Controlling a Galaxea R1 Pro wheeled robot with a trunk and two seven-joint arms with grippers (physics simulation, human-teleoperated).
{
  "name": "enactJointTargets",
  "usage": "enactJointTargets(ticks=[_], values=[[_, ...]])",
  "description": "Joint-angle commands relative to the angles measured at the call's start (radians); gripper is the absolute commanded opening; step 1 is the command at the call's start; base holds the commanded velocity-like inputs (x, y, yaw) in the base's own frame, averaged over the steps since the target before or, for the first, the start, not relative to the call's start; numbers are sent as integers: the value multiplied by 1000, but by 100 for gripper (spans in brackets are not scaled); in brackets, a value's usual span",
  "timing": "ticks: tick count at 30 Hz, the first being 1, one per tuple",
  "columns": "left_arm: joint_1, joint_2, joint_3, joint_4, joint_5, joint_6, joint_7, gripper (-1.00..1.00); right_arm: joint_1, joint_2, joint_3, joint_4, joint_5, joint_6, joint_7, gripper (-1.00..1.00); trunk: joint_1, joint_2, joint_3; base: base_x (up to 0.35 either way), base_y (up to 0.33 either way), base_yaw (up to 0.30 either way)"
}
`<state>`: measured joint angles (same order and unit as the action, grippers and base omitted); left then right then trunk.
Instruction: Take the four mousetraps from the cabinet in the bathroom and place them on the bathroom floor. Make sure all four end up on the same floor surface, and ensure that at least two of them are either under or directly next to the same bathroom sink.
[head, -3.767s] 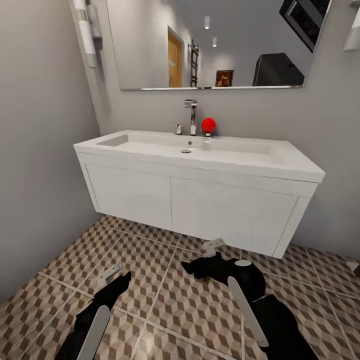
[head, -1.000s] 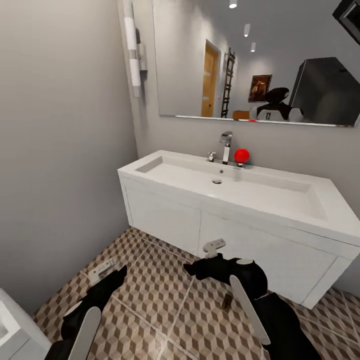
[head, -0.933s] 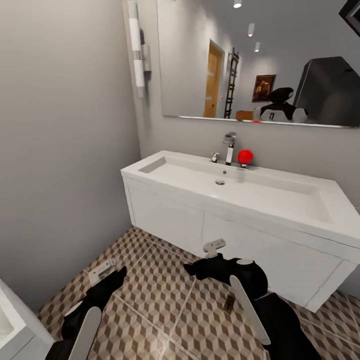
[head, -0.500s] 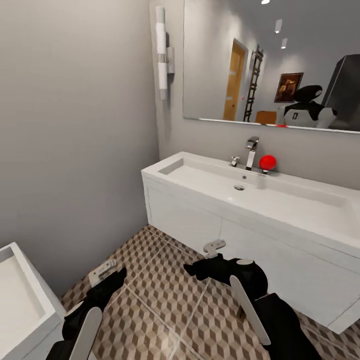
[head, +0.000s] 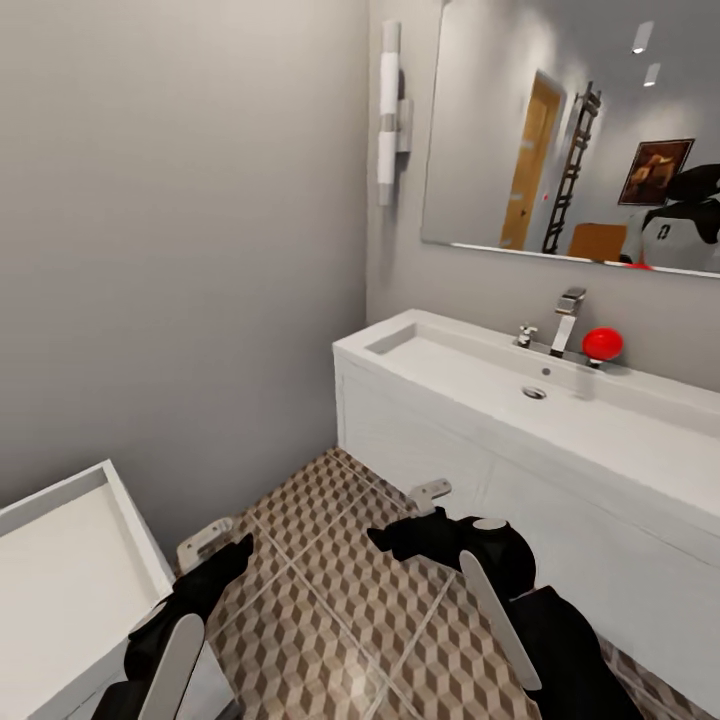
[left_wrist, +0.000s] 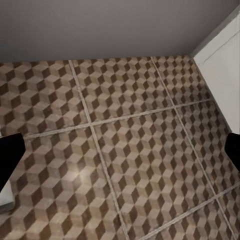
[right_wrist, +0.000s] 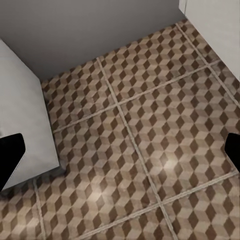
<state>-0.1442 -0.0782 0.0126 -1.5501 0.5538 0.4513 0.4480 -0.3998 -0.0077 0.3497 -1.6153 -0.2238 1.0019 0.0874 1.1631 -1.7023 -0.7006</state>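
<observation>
A: Start from the head camera. What stands by the wide white rectangular sink (head: 560, 395)?

B: It sits on a white floating vanity (head: 440, 450) against the grey wall, with a chrome faucet (head: 566, 320) at its back edge and a round red object (head: 602, 343) just beside the faucet. A large wall mirror (head: 580, 140) hangs above the sink, and a white tube wall light (head: 388, 110) is mounted beside the mirror. A second white unit with a raised rim (head: 70, 560) stands well apart from the sink, across the brown, beige and white cube-patterned tile floor (head: 340, 590). I see no mousetrap on these tiles.

A: And the arms?

B: Both black arms reach over the floor in front of the sink. The left gripper (head: 205, 540) and right gripper (head: 430, 492) show pale fingertips, empty.

A: The left wrist camera?

B: Cube-patterned tiles (left_wrist: 125, 145) with pale grout, grey wall beyond, a white panel edge (left_wrist: 222, 65) at one side. Dark finger tips (left_wrist: 10, 155) sit at both picture edges, spread wide with nothing between them.

A: The right wrist camera?

B: The same tile (right_wrist: 150, 135), a white cabinet side (right_wrist: 22, 120), and dark finger tips (right_wrist: 9, 152) wide apart, holding nothing.
</observation>
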Motion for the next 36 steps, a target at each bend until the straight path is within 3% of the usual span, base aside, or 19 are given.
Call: enactJointTargets(ticks=[1,8,14,16,36], values=[[0,0,0,-1,0,0,-1,100,0,0,0,0,0,0,0,100,-4,7,3,0,0,281],[2,4,2,-33,9,-1,-28,100,1,0,0,0,0,1,0,100,-31,56,21,0,0,281],[4,4,9,-56,35,25,-222,100,-1,-1,0,0,0,0,0,100,-54,98,36,0,0,281],[6,4,11,-58,39,31,-250,100,-3,-1,0,0,0,0,0,100,-61,112,42,0,0,281],[11,7,19,-59,40,33,-273,100,-6,-2,-2,0,0,0,-1,100,-138,252,97,0,0,281]])
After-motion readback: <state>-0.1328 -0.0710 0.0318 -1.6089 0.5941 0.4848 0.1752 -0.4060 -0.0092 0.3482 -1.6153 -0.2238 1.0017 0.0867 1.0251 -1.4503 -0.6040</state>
